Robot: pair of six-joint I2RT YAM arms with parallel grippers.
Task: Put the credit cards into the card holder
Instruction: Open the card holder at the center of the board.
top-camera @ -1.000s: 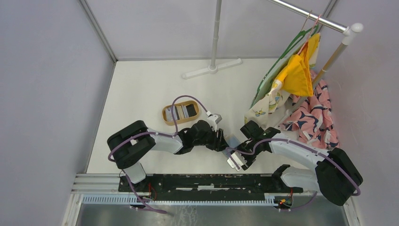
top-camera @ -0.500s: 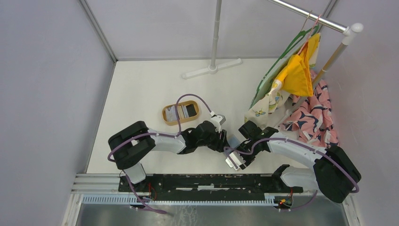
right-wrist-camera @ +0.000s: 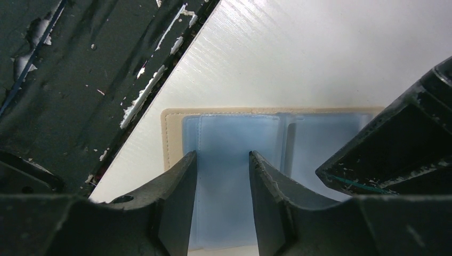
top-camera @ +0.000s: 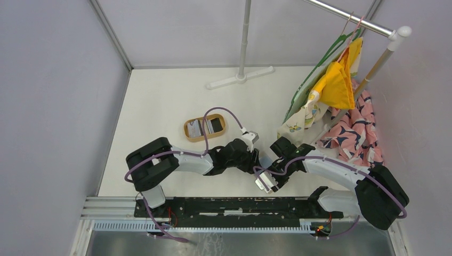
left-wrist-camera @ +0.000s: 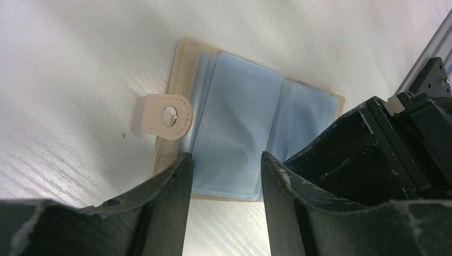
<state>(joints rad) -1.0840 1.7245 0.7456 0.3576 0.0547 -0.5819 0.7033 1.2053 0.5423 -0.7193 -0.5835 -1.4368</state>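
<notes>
A: Where is the card holder [left-wrist-camera: 240, 122]?

B: It lies open and flat on the white table [top-camera: 160, 106], at the near edge between the two arms. The light blue sleeves face up, and the tan snap tab [left-wrist-camera: 166, 116] sticks out from one side.

A: And the left gripper [left-wrist-camera: 224, 160]?

B: It hangs right over the blue sleeves. Its fingers are spread with a clear gap and hold nothing. Whether the tips touch the plastic, I cannot tell.

A: The right gripper [right-wrist-camera: 221, 157]?

B: It is the same from the other side. Its fingers are parted above one half of the sleeves, and nothing is between them. The two grippers are close together, each showing at the edge of the other's wrist view.

A: The credit cards [top-camera: 205, 126]?

B: They lie side by side in the oval wooden tray [top-camera: 186, 129], farther back on the table and well apart from the card holder. I see no card in the sleeves.
</notes>
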